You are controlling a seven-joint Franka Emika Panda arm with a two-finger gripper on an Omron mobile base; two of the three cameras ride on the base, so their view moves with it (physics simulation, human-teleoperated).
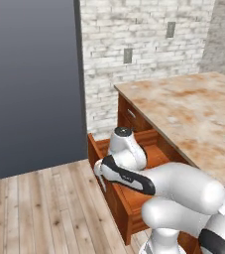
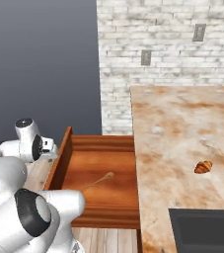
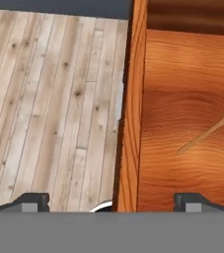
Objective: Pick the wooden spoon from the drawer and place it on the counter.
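Hovering hand [image 3: 111,202] spread (over drawer [image 3: 131,123] front) | wooden spoon [image 3: 209,131] off right, untouched

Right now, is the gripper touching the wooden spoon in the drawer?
Apart. In the hand view the gripper straddles the drawer front with open jaws, while the wooden spoon lies off to one side, bare drawer floor between them.

A small orange-brown croissant [image 2: 203,167] lies well left of nothing else, alone toward the right. A black cooktop panel [image 2: 205,230] sits at the near right corner. Two grey outlets [image 2: 146,57] hang on the far white brick wall [image 2: 158,29]. Pale plank floor [image 1: 39,208] spreads left, below a dark grey wall [image 1: 29,79].
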